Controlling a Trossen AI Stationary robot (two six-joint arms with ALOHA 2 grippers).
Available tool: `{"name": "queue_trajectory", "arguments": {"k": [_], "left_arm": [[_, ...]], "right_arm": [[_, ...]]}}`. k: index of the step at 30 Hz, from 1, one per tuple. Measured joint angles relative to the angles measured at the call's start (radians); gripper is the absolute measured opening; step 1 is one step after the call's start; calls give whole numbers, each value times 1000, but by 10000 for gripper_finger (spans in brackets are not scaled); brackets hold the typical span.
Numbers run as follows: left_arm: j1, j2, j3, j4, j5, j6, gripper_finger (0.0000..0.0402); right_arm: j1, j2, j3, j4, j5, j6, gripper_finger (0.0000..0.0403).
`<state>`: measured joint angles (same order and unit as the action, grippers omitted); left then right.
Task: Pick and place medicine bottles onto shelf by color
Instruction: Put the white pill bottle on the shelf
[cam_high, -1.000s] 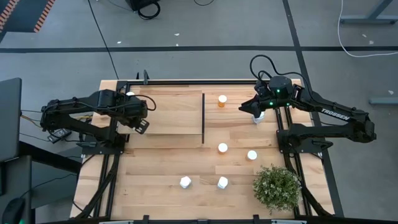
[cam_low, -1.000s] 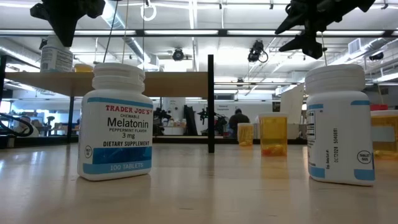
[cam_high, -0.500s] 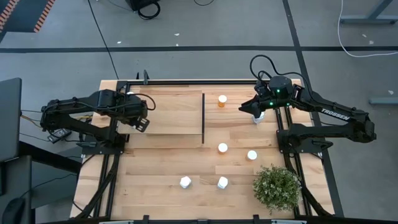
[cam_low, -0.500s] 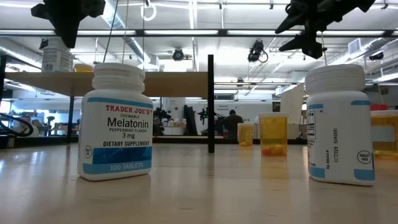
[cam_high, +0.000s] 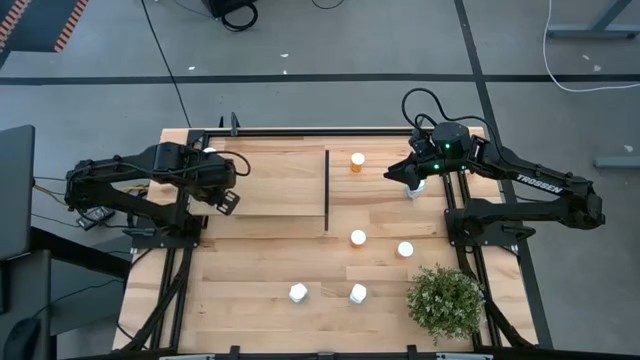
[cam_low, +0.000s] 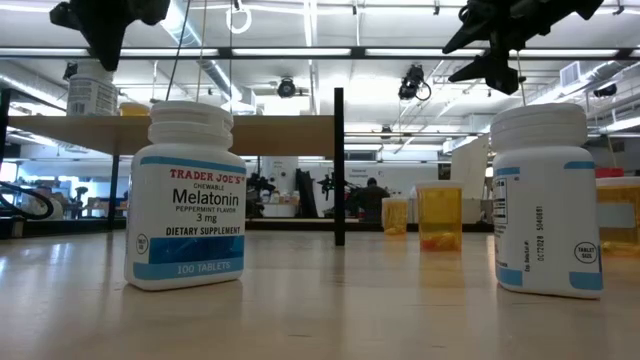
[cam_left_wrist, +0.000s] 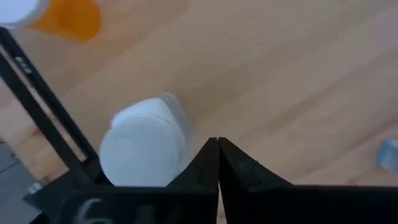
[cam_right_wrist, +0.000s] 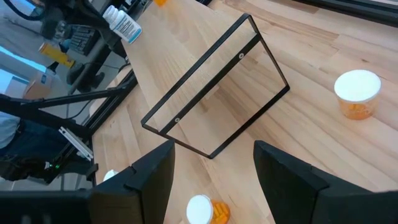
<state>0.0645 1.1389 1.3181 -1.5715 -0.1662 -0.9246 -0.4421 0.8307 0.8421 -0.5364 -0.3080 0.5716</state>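
Note:
The light-wood shelf (cam_high: 270, 180) with its thin black divider (cam_high: 327, 190) lies at the table's far left. A white bottle (cam_high: 210, 152) stands on the shelf's left edge and shows in the left wrist view (cam_left_wrist: 146, 146). My left gripper (cam_high: 228, 192) hangs shut and empty above the shelf, beside that bottle (cam_left_wrist: 217, 149). My right gripper (cam_high: 403, 172) hangs open and empty (cam_right_wrist: 211, 168) above the table's far right, by a white bottle (cam_high: 417, 188). An orange bottle (cam_high: 357, 161) stands just right of the divider. Other bottles (cam_high: 358, 238) (cam_high: 405, 249) (cam_high: 298, 292) stand nearer.
A bushy green plant (cam_high: 445, 300) stands at the near right corner. Another white-capped bottle (cam_high: 357, 293) stands near the front edge. In the low view two white bottles (cam_low: 185, 195) (cam_low: 545, 200) stand close to the camera, with orange ones (cam_low: 440, 215) behind.

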Motion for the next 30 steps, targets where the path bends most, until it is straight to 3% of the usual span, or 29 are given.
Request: {"name": "queue_trajectory", "arguments": {"k": [7, 14, 19, 25, 30], "left_arm": [[-6, 0, 162, 17, -31, -3, 4], [-86, 7, 251, 479, -99, 236, 17], [-103, 6, 250, 707, -102, 414, 27], [-105, -24, 249, 796, -36, 550, 49], [-138, -66, 250, 807, -33, 613, 75]], "right_arm": [[5, 0, 0, 98, -56, 5, 225], [140, 28, 0, 253, -65, 39, 225], [307, 117, 26, 302, 13, 91, 225], [491, 350, 306, 279, 255, -3, 225], [564, 599, 687, -10, 322, -69, 225]]}}
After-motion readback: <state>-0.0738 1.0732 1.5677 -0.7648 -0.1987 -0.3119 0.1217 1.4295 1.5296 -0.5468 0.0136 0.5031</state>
